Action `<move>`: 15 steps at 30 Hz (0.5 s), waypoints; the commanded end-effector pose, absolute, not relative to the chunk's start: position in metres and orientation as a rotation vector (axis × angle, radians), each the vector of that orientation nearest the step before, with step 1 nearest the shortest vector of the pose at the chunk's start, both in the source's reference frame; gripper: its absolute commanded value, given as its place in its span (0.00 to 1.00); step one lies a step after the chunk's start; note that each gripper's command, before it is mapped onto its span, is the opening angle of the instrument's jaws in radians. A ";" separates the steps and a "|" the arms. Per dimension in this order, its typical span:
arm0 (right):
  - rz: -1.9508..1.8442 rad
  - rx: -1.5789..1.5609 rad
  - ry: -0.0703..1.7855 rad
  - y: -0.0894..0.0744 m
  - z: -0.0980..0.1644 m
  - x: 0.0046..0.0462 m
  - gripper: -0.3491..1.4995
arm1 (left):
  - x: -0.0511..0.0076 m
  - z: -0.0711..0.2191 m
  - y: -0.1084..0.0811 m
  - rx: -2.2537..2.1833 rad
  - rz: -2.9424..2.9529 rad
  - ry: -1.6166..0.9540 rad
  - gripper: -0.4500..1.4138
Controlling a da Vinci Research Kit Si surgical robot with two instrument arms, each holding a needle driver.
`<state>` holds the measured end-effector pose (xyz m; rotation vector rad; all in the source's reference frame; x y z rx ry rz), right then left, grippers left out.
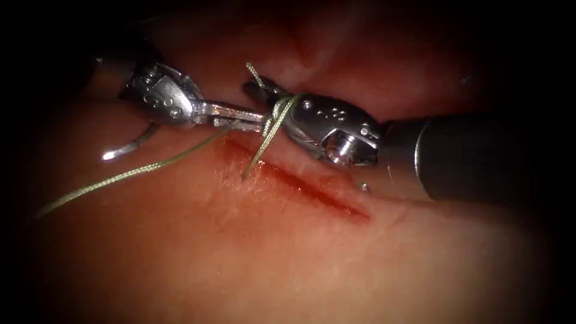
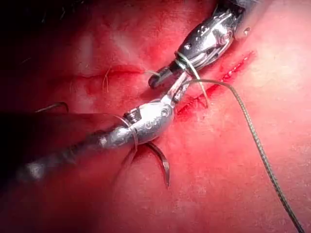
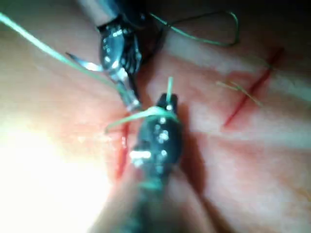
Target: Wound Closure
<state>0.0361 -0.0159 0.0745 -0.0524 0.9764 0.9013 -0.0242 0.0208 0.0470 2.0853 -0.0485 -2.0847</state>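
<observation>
My left tool (image 1: pixel 257 119) reaches in from the left, jaws shut on the green thread (image 1: pixel 144 168), which trails off to the left. My right tool (image 1: pixel 252 89) has thread wound around its jaws, which are shut on the short thread end (image 1: pixel 254 72). From the wraps a strand runs down into the tissue at the left end of the cut (image 1: pixel 306 189). The curved needle (image 1: pixel 127 148) lies free on the tissue left of the cut, below the left tool, held by neither tool. The left wrist view shows the left tool (image 2: pixel 181 85), right tool (image 2: pixel 155 81) and needle (image 2: pixel 163 162).
In the right wrist view, beyond the right tool (image 3: pixel 167 101) and left tool (image 3: pixel 133 104), a second red cut (image 3: pixel 250 92) carries short thread ends (image 3: pixel 239 89). A slack loop of thread (image 3: pixel 228 31) lies on the tissue behind. Red fluid wets the cut's edges.
</observation>
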 end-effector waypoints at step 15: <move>0.867 -0.183 0.975 -0.018 0.072 0.0375 0.00 | -0.0196 0.048 0.023 2.100 -2.199 -0.013 0.00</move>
